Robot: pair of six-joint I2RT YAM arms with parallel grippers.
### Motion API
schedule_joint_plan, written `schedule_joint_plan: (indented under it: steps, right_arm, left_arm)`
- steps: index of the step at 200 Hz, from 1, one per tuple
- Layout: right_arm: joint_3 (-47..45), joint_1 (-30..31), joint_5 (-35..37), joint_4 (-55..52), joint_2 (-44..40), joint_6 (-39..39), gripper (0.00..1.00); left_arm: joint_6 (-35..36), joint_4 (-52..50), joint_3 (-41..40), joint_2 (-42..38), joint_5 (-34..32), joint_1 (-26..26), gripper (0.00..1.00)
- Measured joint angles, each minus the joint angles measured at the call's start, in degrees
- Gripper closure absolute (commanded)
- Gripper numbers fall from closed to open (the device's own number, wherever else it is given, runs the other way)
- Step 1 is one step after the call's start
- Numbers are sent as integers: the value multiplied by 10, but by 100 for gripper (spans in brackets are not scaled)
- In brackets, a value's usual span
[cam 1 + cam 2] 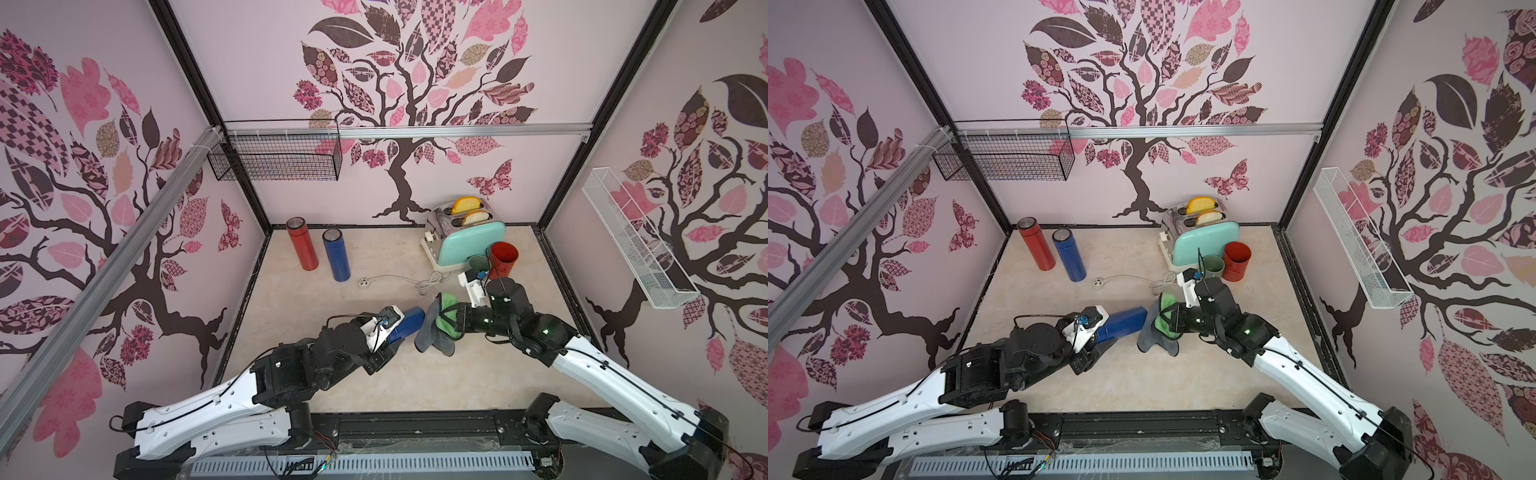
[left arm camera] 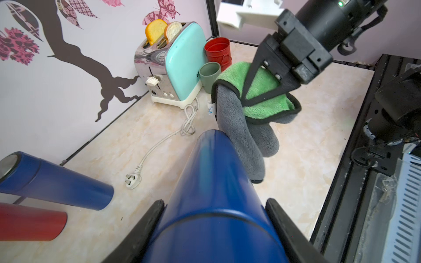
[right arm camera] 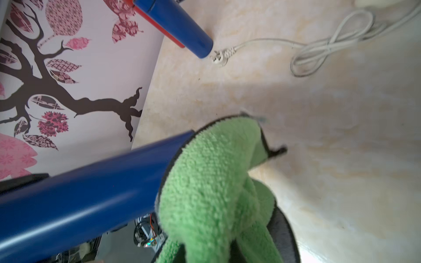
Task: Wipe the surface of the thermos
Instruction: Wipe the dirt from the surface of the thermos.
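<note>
White shells (image 1: 199,413) meet black joints (image 1: 291,370), trailed by thin black cables (image 1: 642,390) (green lights (image 1: 545,331) glowing).

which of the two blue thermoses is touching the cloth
The blue thermos held sideways by the left gripper, its end against the cloth; the other blue thermos stands upright at the back.

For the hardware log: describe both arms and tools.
Left arm and right arm: white shells on links, black joints, thin black cables along them, white wrist camera mounts. Green lights on the right arm's joints. Left tool and right tool: all black.
</note>
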Motion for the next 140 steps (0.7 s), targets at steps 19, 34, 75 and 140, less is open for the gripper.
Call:
schedule_joint_plan:
  steps: [19, 34, 75, 140]
  right_arm:
    - [18, 7, -23, 2, -9, 10, 100]
    - [50, 30, -17, 1, -11, 13, 100]
    - [156, 115, -26, 26, 18, 13, 100]
    - [79, 47, 34, 24, 55, -15, 100]
  left_arm:
    - [28, 2, -2, -2, -11, 0, 100]
    - [48, 2, -2, 7, -20, 0, 100]
    - [97, 2, -3, 44, -43, -23, 100]
    - [139, 14, -9, 49, -76, -93, 100]
